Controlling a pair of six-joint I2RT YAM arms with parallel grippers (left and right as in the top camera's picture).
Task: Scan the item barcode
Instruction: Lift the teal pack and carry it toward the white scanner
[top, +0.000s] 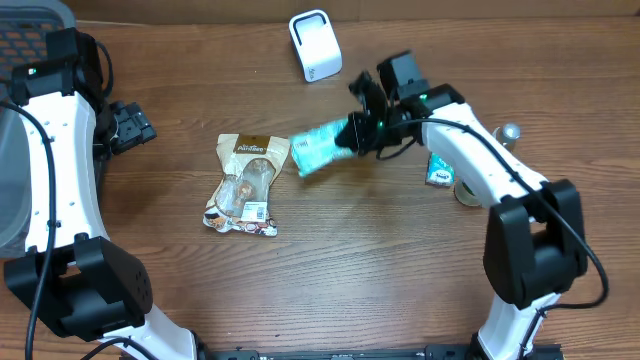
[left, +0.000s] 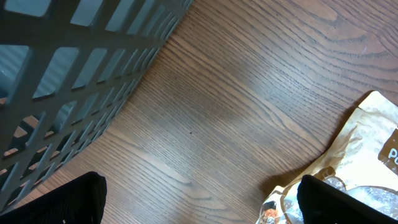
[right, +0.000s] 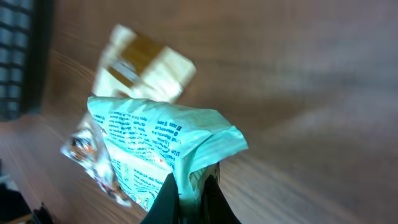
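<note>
Mint-green packet (top: 318, 150) is pinched at one edge by the right gripper (top: 352, 135) (jaws clenched). Its free edge is near the tan snack bag (top: 245, 185), with open wood toward the white scanner (top: 314, 45). The left gripper (top: 131, 125) stands released.

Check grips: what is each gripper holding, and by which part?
Right gripper pinches the green packet by one end, at its edge. Left gripper is open and holds nothing.

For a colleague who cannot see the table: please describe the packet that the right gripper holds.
On the brown wooden table, the white right arm ends in the right gripper, shut on a mint-green packet. Unlike the beige snack bag lying flat beside it, it is pale green with dark print.
</note>
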